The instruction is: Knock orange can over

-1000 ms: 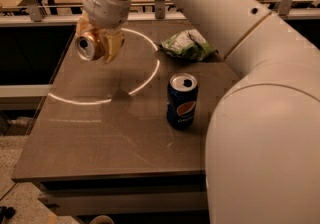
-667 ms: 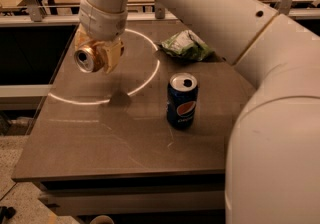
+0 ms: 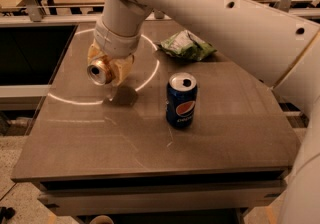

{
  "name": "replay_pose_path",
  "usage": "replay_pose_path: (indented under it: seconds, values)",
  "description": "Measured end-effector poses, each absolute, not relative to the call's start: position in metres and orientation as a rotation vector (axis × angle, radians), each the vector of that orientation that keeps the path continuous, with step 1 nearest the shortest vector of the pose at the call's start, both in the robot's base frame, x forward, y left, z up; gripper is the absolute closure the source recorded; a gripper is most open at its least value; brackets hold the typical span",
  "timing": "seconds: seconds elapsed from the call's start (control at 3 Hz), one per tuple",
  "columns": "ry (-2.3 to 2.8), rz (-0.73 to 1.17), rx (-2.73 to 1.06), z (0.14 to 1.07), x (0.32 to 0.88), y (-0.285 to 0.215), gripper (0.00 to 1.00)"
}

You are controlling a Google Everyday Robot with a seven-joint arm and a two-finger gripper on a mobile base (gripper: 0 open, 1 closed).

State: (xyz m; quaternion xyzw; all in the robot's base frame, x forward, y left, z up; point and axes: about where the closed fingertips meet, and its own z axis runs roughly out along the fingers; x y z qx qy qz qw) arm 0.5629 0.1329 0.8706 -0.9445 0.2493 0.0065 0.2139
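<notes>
The orange can (image 3: 99, 73) lies on its side in my gripper (image 3: 113, 69), with its silver top facing the camera. The gripper is shut on it and holds it just above the left part of the brown table (image 3: 150, 143). The can's shadow falls on the table right below. Most of the can's copper body is hidden by the tan fingers (image 3: 121, 69). My white arm reaches in from the upper right.
A blue Pepsi can (image 3: 181, 100) stands upright at the table's middle, to the right of the gripper. A green snack bag (image 3: 187, 45) lies behind it. The table's left edge borders a dark opening (image 3: 35, 53).
The gripper has moved toward the camera and slightly right, lower over the table, with the orange can still held sideways in it. The Pepsi can and bag have not moved.
</notes>
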Motion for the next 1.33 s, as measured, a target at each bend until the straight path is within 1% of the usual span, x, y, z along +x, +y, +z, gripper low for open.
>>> replay_pose_path:
  seconds: [0.67, 1.0, 1.33]
  values:
    - [0.606, 0.107, -2.629, 0.849, 0.557, 0.134, 1.0]
    - [0.606, 0.107, -2.631, 0.848, 0.556, 0.135, 0.81]
    - [0.604, 0.109, -2.632, 0.847, 0.556, 0.136, 0.59]
